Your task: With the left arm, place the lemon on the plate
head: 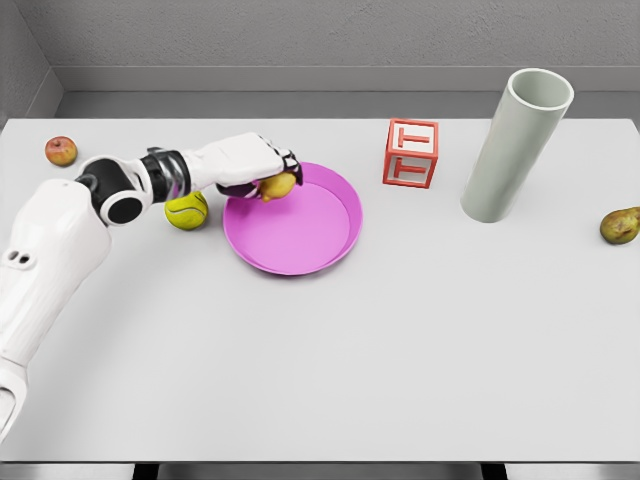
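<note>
apple (61,151): far left of the table (320,380), near the back edge.
left hand (250,165): fingers curled around the lemon (278,186), held over the plate's left rim.
tennis ball (186,210): just left of the plate, under the forearm.
plate (300,240): pink, mid-left.
red block (411,153): right of the plate.
grey tube (515,145): upright, further right.
pear (620,226): right edge.

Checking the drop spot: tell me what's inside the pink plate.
The pink plate holds nothing on its visible floor. The left hand holds the lemon over its left rim, hiding that edge.
</note>
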Available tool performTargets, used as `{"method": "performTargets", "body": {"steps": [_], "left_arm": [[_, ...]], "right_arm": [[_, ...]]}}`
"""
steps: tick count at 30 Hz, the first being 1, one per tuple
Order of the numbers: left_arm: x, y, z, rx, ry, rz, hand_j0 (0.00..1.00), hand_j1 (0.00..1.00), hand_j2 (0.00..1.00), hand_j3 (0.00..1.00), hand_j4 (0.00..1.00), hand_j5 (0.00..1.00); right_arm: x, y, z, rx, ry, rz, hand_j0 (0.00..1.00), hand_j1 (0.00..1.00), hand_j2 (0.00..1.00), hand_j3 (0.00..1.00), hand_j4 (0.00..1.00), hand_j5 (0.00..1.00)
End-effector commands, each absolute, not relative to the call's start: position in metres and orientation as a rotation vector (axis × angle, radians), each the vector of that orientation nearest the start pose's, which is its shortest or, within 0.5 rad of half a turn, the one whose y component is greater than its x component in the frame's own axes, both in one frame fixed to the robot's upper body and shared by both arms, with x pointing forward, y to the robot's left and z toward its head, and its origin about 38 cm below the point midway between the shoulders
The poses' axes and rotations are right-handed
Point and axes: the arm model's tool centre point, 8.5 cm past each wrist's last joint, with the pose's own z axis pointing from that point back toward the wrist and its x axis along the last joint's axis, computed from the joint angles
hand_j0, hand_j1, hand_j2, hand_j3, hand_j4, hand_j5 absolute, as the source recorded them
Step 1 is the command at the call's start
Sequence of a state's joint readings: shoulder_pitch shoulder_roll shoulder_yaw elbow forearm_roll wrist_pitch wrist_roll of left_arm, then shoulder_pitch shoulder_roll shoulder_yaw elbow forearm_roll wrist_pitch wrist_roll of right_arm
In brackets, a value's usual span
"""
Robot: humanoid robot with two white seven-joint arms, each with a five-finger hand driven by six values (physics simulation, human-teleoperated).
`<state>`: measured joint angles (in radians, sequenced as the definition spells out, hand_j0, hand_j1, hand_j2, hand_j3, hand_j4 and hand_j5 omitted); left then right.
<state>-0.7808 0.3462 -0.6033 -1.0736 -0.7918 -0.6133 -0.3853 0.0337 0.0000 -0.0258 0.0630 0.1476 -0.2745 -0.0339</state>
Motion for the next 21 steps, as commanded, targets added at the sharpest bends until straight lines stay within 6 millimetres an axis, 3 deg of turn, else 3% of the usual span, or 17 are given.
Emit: {"method": "performTargets", "body": {"steps": [1, 4, 15, 21], "left_arm": [[0.507, 0.175, 0.176, 0.471, -1.536, -2.066, 0.81, 0.81, 0.81, 0.81, 0.81, 0.81], [0.507, 0.176, 0.178, 0.476, -1.538, -2.066, 0.95, 0.95, 0.95, 0.95, 0.95, 0.95], [0.505, 0.173, 0.187, 0.455, -1.588, -2.044, 0.97, 0.97, 0.97, 0.97, 0.97, 0.97], [0.481, 0.208, 0.217, 0.424, -1.654, -2.053, 1.0, 1.0, 1.0, 1.0, 1.0, 1.0]], "right_arm": [[-0.015, -0.27, -0.258, -0.097, -0.175, 0.124, 1.0, 1.0, 1.0, 1.0, 1.0, 1.0], [-0.015, -0.27, -0.258, -0.097, -0.175, 0.124, 1.0, 1.0, 1.0, 1.0, 1.0, 1.0], [-0.015, -0.27, -0.258, -0.097, -0.175, 0.124, 1.0, 1.0, 1.0, 1.0, 1.0, 1.0], [-0.015, -0.27, -0.258, -0.097, -0.175, 0.124, 1.0, 1.0, 1.0, 1.0, 1.0, 1.0]]}}
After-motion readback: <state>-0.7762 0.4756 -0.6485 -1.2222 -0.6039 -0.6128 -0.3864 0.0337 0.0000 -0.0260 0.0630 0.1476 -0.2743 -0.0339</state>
